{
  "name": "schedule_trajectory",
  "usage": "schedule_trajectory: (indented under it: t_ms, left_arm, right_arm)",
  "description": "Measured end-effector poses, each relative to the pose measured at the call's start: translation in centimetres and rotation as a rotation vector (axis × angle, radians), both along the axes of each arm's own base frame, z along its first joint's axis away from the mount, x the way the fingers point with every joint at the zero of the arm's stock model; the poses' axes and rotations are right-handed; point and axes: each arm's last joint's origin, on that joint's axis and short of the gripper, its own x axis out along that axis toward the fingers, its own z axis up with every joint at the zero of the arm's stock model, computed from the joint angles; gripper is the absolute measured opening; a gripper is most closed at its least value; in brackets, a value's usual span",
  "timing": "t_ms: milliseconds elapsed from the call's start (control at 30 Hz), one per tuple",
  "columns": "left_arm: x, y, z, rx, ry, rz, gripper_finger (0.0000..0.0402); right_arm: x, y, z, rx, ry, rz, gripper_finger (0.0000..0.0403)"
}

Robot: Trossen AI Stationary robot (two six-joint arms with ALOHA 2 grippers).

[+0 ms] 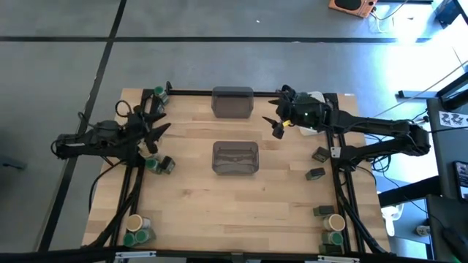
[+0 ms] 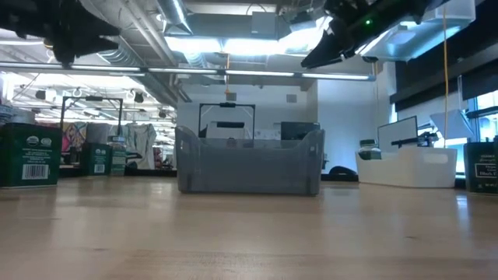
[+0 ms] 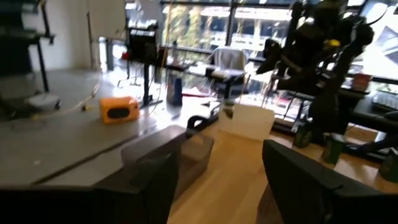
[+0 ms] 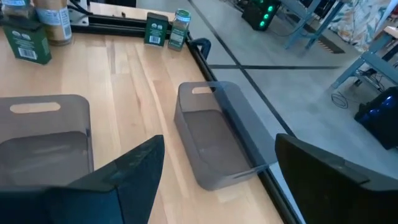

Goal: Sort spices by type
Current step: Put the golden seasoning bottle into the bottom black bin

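The spices stand in groups along the table's sides. Green-lidded jars and dark tins are at the far left corner (image 1: 157, 93) and the left middle (image 1: 159, 164). Tan-lidded and green-lidded jars are at the near left corner (image 1: 137, 230). Dark tins (image 1: 318, 164) and jars (image 1: 330, 223) are on the right. My left gripper (image 1: 162, 121) hangs open above the left side, holding nothing; in its wrist view (image 3: 217, 186) it faces the far bin. My right gripper (image 1: 272, 126) is open and raised to the right of the two grey bins (image 4: 217, 186).
One grey bin (image 1: 232, 101) sits at the far edge and another (image 1: 235, 158) at the table's centre. A white tray (image 1: 316, 98) lies at the far right under the right arm. Bare wood lies across the near middle. A dark frame (image 1: 190, 93) edges the table.
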Motion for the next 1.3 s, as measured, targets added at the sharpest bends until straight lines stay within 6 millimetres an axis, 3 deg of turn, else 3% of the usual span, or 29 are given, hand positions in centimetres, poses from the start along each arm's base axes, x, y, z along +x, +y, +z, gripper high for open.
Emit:
schedule_trajectory:
  t_ms: [433, 600, 967, 1100, 1300]
  left_arm:
    - [0.9, 0.1, -0.3, -0.127, 0.155, 0.053, 0.0222]
    - [1.0, 0.1, 2.4, -0.121, 0.233, 0.063, 0.0206]
    - [-1.9, 0.1, 8.5, -0.271, 0.429, 0.133, 0.0166]
    - [-2.0, -0.2, 8.5, -0.379, 0.512, 0.051, 0.015]
    - [-1.6, -0.6, 6.9, -0.512, 0.791, 0.049, 0.012]
  right_arm:
    - [1.9, -0.5, -1.8, 0.009, 0.038, -0.001, 0.0305]
    - [2.1, -0.6, -2.1, 0.013, 0.052, -0.001, 0.0305]
    - [2.2, -0.6, -2.2, 0.013, 0.053, -0.001, 0.0305]
    - [2.1, -0.6, -2.2, 0.015, 0.058, -0.001, 0.0305]
    - [2.1, -0.6, -2.2, 0.014, 0.057, -0.001, 0.0305]
